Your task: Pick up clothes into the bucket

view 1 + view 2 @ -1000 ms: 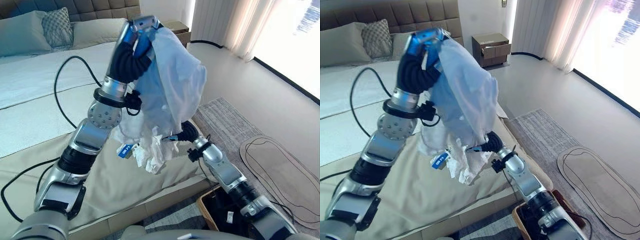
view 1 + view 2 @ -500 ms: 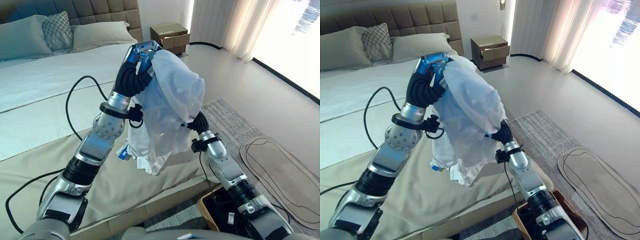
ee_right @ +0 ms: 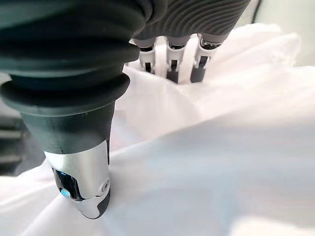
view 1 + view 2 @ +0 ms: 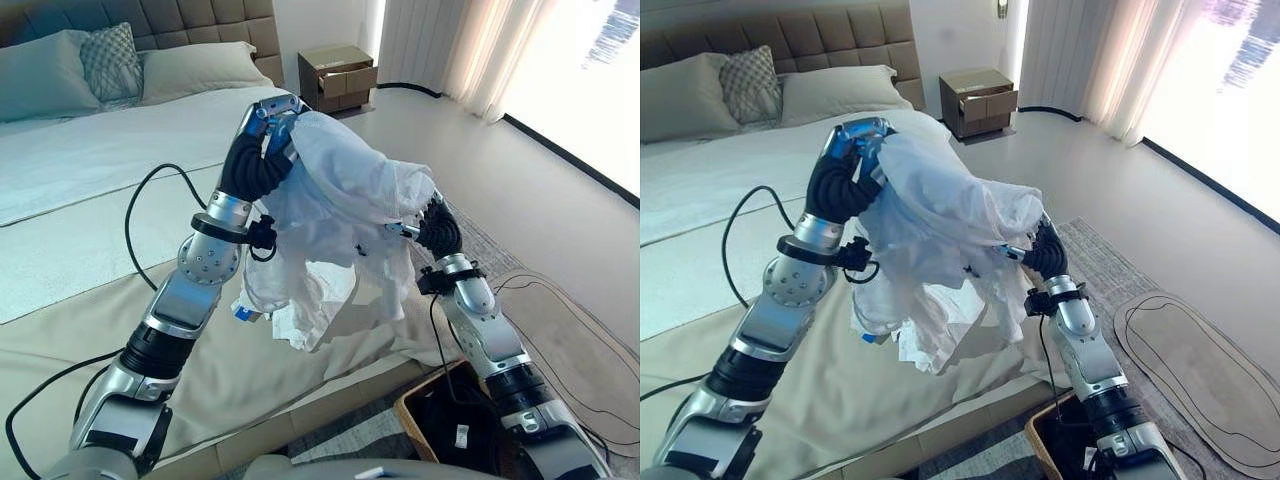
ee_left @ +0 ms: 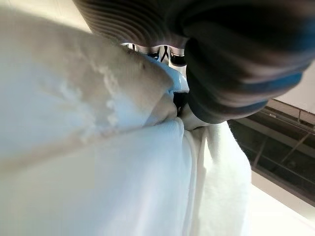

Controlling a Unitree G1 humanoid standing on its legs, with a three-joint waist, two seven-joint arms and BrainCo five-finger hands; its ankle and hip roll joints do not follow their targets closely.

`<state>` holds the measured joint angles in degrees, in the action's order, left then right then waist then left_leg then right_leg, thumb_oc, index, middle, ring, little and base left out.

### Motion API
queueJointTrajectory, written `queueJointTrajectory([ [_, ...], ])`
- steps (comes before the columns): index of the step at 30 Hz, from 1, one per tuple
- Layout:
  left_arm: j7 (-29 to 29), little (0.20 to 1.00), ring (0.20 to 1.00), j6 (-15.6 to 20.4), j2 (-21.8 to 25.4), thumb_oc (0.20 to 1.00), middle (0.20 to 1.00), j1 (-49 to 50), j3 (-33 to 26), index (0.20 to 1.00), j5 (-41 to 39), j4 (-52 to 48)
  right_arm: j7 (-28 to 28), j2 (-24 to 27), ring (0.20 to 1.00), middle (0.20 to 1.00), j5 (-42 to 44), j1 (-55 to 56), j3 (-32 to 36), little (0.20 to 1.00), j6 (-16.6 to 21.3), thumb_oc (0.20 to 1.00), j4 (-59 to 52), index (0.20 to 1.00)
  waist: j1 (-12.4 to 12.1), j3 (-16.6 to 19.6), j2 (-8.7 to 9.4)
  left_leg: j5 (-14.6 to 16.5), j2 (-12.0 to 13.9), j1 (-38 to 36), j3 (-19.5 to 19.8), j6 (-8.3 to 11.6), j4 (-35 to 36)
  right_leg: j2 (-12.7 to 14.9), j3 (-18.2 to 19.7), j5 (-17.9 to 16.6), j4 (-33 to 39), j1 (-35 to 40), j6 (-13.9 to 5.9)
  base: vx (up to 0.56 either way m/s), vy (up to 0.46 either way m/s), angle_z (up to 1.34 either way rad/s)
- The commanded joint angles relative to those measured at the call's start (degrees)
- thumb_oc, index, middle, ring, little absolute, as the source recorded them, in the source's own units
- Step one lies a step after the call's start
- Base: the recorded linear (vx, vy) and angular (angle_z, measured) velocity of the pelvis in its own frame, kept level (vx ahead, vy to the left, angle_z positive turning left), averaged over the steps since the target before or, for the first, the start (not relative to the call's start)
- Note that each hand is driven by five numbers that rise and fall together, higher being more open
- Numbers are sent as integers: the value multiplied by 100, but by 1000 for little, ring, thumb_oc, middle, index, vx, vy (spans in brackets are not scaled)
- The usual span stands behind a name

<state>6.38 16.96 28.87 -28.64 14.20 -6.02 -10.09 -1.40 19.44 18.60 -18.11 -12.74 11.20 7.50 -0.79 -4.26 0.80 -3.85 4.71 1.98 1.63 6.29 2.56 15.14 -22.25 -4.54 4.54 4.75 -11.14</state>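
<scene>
White garment [image 4: 340, 215] stretched sideways between left hand [image 4: 262, 135]; right hand [image 4: 432, 228]

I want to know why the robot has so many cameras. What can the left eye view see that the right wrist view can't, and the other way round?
Of the two, only the left eye view takes in the room: the bed, the nightstand, the basket on the floor, and the left hand holding the white clothes high up. Only the right wrist view gets close enough to see the right hand's fingers and thumb pressed into the cloth. Both show the white clothes and the right hand touching them.
</scene>
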Motion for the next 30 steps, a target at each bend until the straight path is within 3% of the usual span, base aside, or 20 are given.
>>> queueJointTrajectory([
  [1,-238,200,200,427,-76,200,200,-296,-309,200,-871,-13,280,-99,1000,1000,105,-796,-233,1000,521,1000,-116,1000,-58,104,155,310,27,-200,-412,-167,-76,-54,52,-84,-368,-244,-9,0,0,0],
  [3,-569,200,200,431,-194,200,200,-313,-137,200,-1354,-88,627,-194,1000,1000,307,-1033,-635,1000,426,1000,232,1000,-115,103,157,313,16,-196,-402,-171,-78,-48,47,-92,-354,-236,-3,0,0,0],
  [9,-938,200,200,357,-358,200,200,-335,174,200,-1755,-167,1018,-374,1000,1000,619,-1270,-1043,1000,322,1000,579,1000,-167,104,152,309,2,-184,-377,-173,-82,-32,16,-95,-347,-220,1,0,0,0],
  [19,-983,200,200,322,-444,200,200,-545,381,200,-1630,-271,1390,-699,1000,1000,494,-1650,-1784,1000,167,1000,696,1000,-232,119,167,311,-28,-170,-348,-181,-97,-33,4,-91,-317,-175,17,0,0,0],
  [24,-1083,200,200,214,-389,200,200,-607,306,200,-1552,-246,1710,-684,1000,1000,390,-1582,-2015,1000,-48,1000,160,1000,-208,133,168,322,-22,-194,-357,-177,-89,-38,-10,-80,-311,-153,21,0,0,0],
  [25,-1074,200,200,205,-404,200,200,-649,328,200,-1547,-255,1718,-724,598,598,463,-1604,-2044,598,-81,598,163,598,-208,132,167,322,-23,-198,-356,-181,-88,-40,-11,-79,-308,-149,25,0,0,0],
  [26,-1085,200,200,197,-414,200,200,-670,352,200,-1545,-256,1727,-746,319,319,507,-1596,-2074,319,-96,319,196,319,-208,136,169,324,-21,-203,-359,-182,-87,-42,-9,-79,-308,-149,26,0,0,0],
  [27,-1093,200,200,184,-446,200,200,-694,385,200,-1548,-248,1790,-817,200,200,704,-1607,-2104,200,-139,200,218,200,-214,141,173,319,-19,-204,-362,-184,-85,-41,-5,-83,-301,-146,29,0,0,0],
  [30,-1093,200,200,181,-441,200,200,-700,390,200,-1522,-240,1807,-865,200,200,835,-1679,-2126,200,-161,200,229,200,-225,140,175,321,-22,-202,-372,-186,-89,-36,-12,-87,-301,-145,24,0,0,0],
])
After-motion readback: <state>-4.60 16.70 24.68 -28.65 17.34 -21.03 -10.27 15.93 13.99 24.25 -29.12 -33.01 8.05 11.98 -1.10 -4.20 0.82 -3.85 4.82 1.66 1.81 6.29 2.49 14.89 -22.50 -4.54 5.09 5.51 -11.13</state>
